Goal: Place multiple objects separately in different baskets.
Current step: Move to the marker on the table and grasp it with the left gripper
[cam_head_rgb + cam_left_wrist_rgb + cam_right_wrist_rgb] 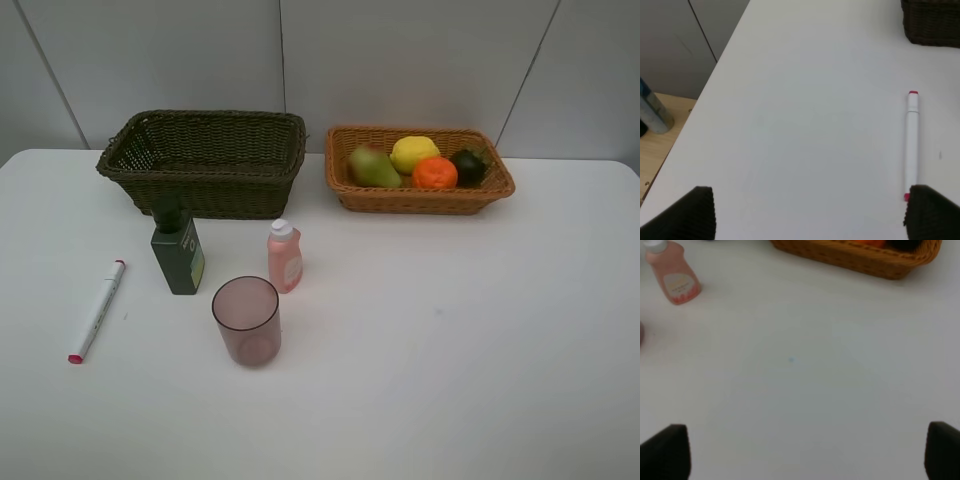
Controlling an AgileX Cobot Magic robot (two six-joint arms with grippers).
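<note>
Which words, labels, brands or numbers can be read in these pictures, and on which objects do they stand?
No text can be read anywhere.
Small pink plastic bottle: pale label, too blurred to read.
Dark green rectangular bottle: yellow-green side label, too small to read.
White red-tipped marker: no print visible.

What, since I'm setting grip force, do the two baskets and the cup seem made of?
Dark basket: woven wicker-like strands, matte olive-brown; open weave shows.
Tan basket: similar weave, light orange.
Cup: translucent pink, smooth, likely plastic, possibly glass; the table shows through.
</note>
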